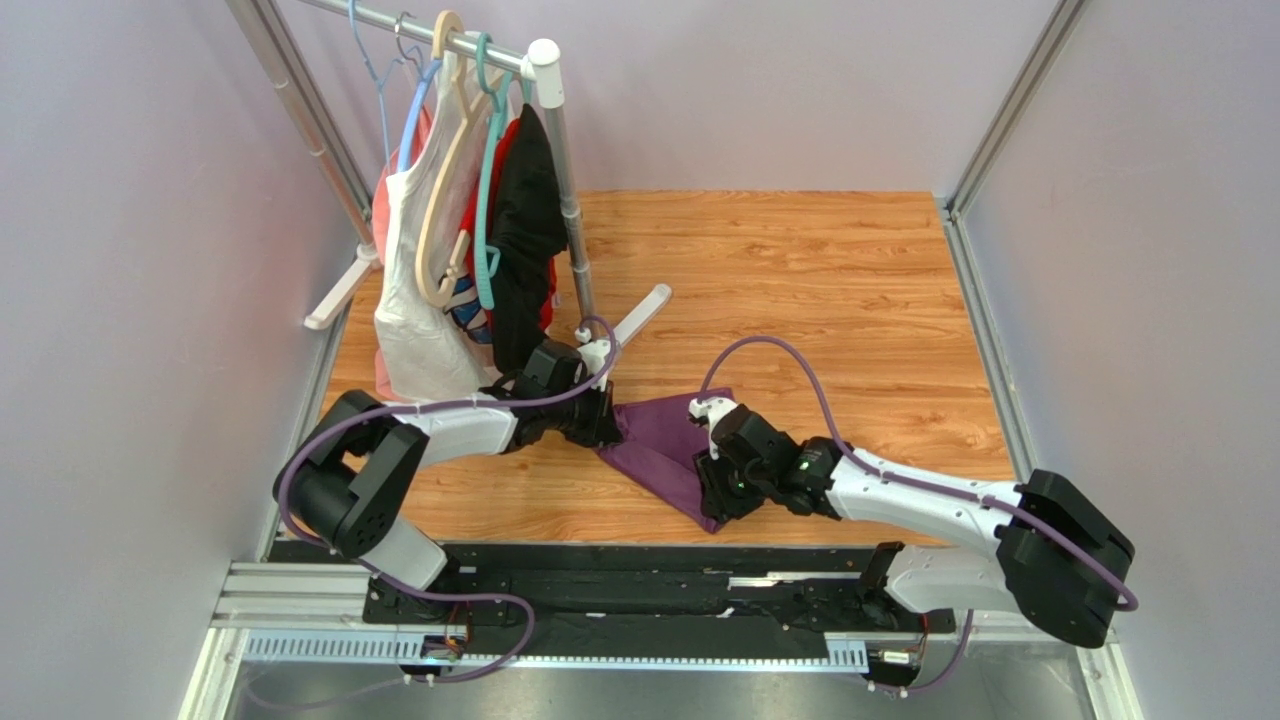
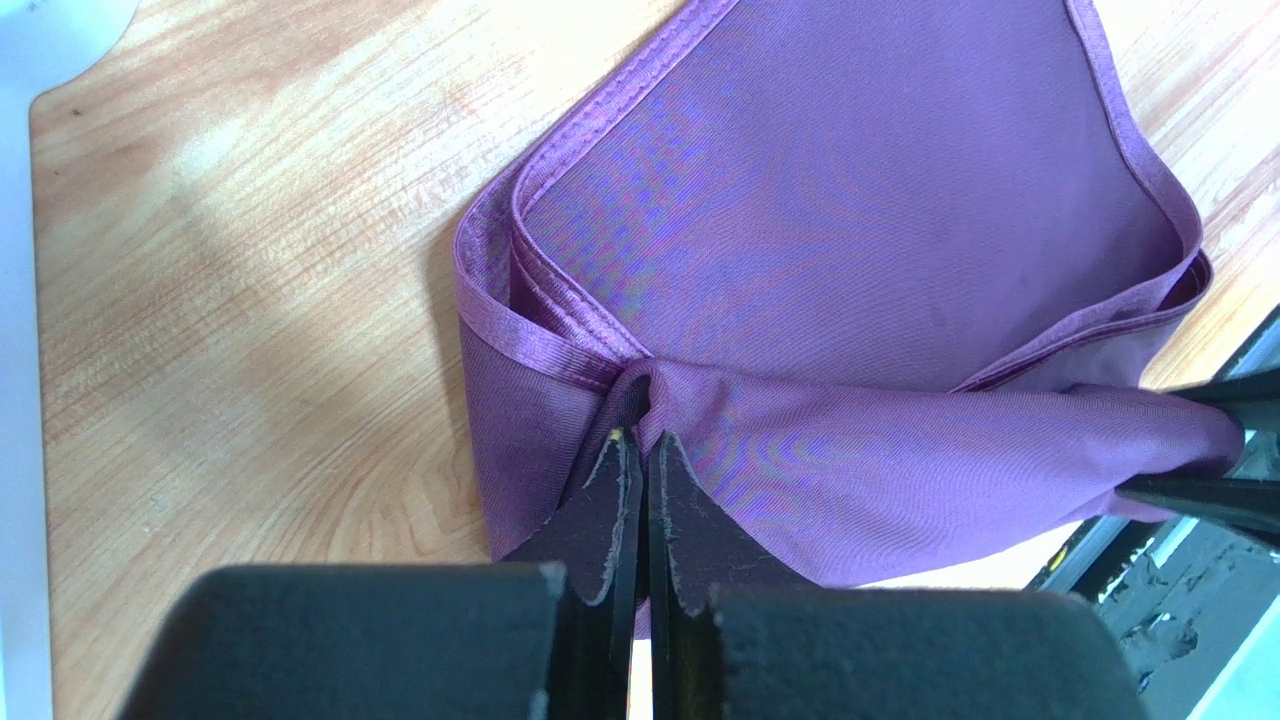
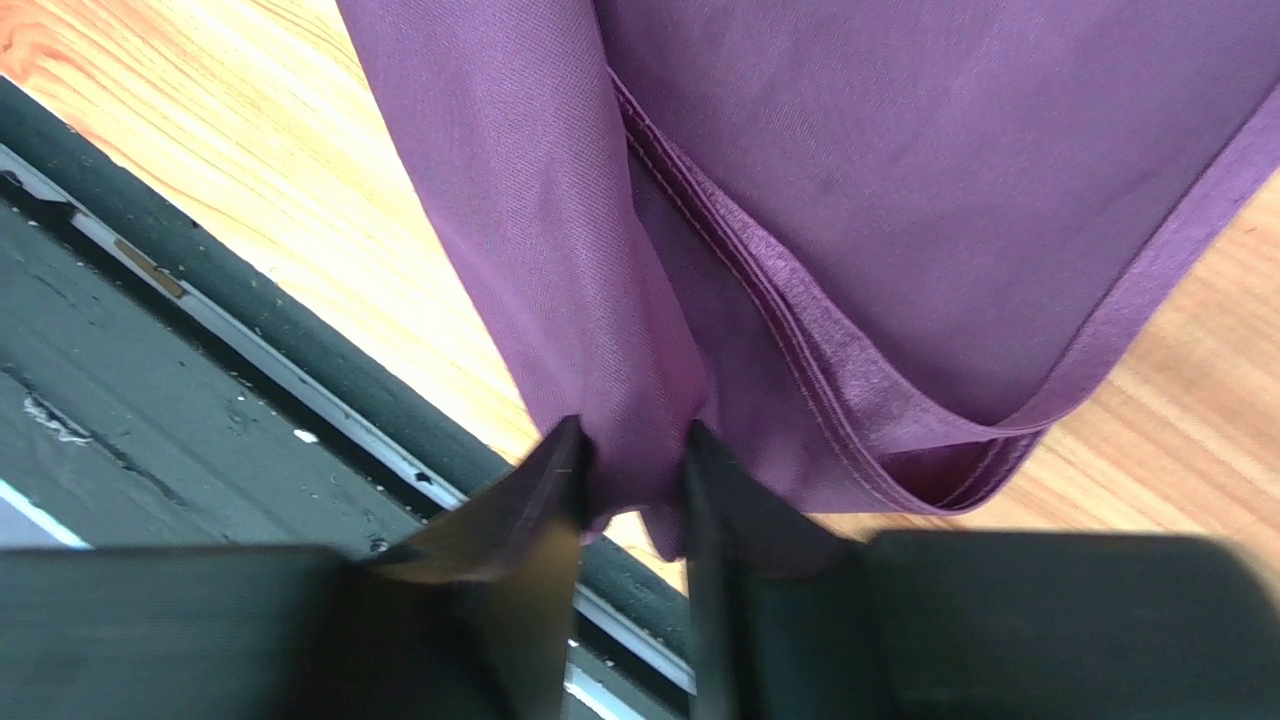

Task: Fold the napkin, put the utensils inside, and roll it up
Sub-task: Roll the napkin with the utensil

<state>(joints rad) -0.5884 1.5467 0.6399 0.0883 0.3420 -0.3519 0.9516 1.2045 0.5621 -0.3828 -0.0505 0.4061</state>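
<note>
The purple napkin lies folded on the wooden table between my two grippers. My left gripper is at its left corner, jaws pressed together on a pinch of the cloth. A raised fold of napkin stretches from there to my right gripper at the near corner. In the right wrist view the right gripper has a bunch of the napkin filling the narrow gap between its jaws, with both fingers touching it. The utensils are out of view.
A clothes rack with hung garments stands at the back left, close behind the left arm. The black rail runs along the table's near edge, just below the right gripper. Walls close in both sides.
</note>
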